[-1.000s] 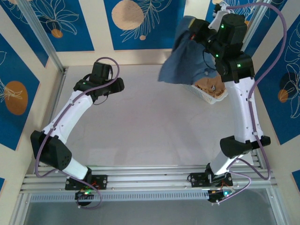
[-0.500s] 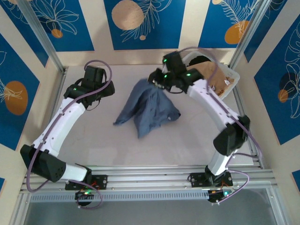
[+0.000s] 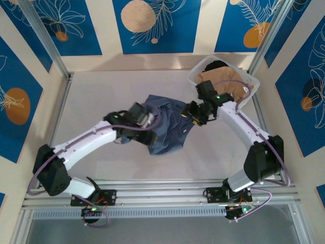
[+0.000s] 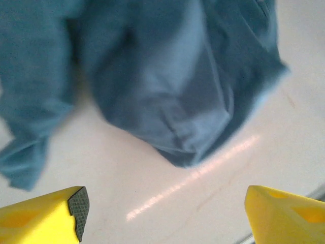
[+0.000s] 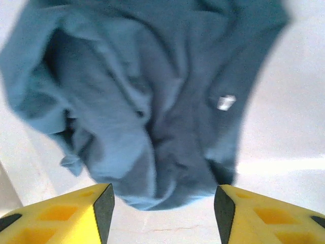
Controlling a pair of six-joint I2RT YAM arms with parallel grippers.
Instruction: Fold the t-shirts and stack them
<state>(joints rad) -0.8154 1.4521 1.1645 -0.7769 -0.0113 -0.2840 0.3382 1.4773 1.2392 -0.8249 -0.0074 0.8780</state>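
The jaws of the left gripper point(image 4: 162, 219) stand wide apart and grasp nothing; between its yellow fingers point(image 4: 48, 216) there is bare table point(image 3: 91, 96). The jaws of the right gripper point(image 5: 161, 219) are released too, and no cloth sits between them.

The slate-blue t-shirt point(image 3: 165, 131) lies crumpled in a loose heap near the middle of the table, not folded. In the top view the left gripper is at the left edge of the heap and the right gripper at its right edge. This view does not tell if they touch the cloth. In the right wrist view a small white label point(image 5: 223, 102) shows on the shirt.

The tan t-shirt point(image 3: 223, 81) lies bunched inside the white plastic basket point(image 3: 252, 87), which stands at the far right corner of the table, well apart from the blue one.
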